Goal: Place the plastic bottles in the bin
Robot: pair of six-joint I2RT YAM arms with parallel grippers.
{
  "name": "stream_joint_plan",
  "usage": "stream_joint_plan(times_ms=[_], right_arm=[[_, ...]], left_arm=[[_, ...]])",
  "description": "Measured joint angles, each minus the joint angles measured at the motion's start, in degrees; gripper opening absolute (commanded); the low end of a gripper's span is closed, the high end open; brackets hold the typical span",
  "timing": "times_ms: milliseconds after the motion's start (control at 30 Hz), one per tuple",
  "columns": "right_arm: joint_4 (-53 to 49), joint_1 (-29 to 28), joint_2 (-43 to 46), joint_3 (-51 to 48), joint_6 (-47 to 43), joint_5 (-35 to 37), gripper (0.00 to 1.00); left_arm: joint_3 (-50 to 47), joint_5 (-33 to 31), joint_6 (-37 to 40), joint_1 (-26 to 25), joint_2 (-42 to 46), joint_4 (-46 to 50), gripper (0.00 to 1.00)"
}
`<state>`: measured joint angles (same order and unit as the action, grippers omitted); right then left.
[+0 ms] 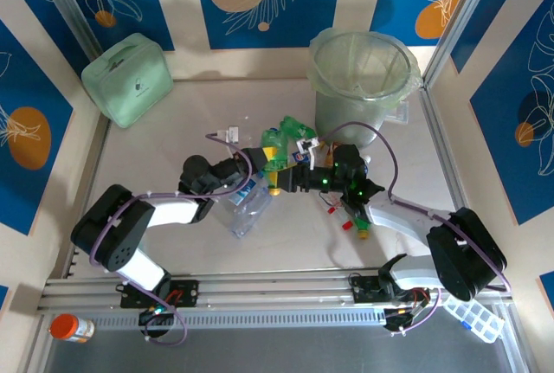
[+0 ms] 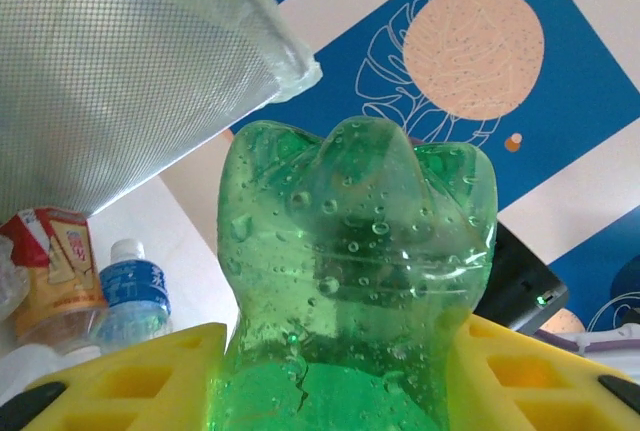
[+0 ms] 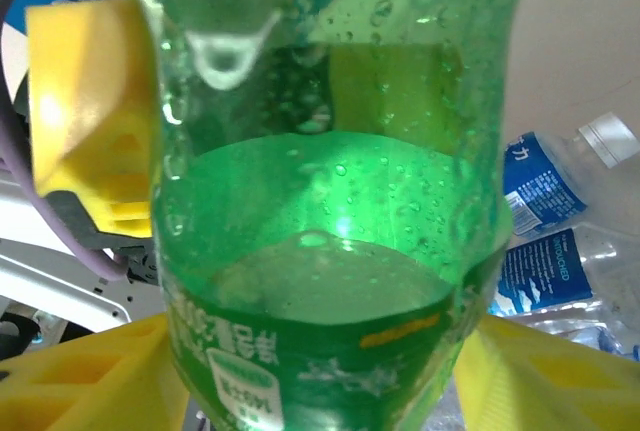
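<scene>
Where my two arms meet near the middle of the counter (image 1: 147, 157), the green plastic bottle (image 2: 360, 251) is pinched between the yellow fingers (image 2: 130, 386) of my left gripper (image 2: 330, 391), its lobed base pointing away from the wrist. My right gripper (image 3: 320, 381) straddles the same bottle from 3 o'clock; whether it presses, I cannot tell. Clear bottles with blue labels (image 1: 247, 204) lie at 7 o'clock of it. The bin (image 1: 346, 118) stands near at 1 o'clock, a mint-green case (image 1: 128, 79) well apart at 10 o'clock.
</scene>
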<state>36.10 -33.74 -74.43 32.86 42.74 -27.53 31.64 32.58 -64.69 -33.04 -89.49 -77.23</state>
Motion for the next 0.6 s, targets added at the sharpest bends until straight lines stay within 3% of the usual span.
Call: stream_joint_plan(times_ms=[167, 300, 367, 467, 600], right_arm=[[0.26, 0.17, 0.92, -1.2, 0.22, 0.83, 0.58], [-0.22, 0.22, 1.51, -1.51, -0.04, 1.16, 0.72], [-0.17, 0.02, 1.53, -1.49, -0.31, 1.18, 0.72], [-0.31, -0.28, 1.51, -1.49, -0.31, 1.18, 0.68], [-0.66, -0.26, 1.53, -1.49, -0.55, 1.38, 0.54]], left_arm=[[0.35, 0.04, -0.2, -0.55, -0.92, -0.42, 0.45], [0.35, -0.04, 0.04, -1.07, -1.03, -0.55, 0.45], [0.35, 0.0, 0.2, -1.66, -1.11, -0.59, 0.45], [0.35, 0.04, 0.24, -2.51, -1.44, -0.66, 0.45], [0.35, 0.04, 0.26, -2.62, -1.62, -1.01, 0.45]])
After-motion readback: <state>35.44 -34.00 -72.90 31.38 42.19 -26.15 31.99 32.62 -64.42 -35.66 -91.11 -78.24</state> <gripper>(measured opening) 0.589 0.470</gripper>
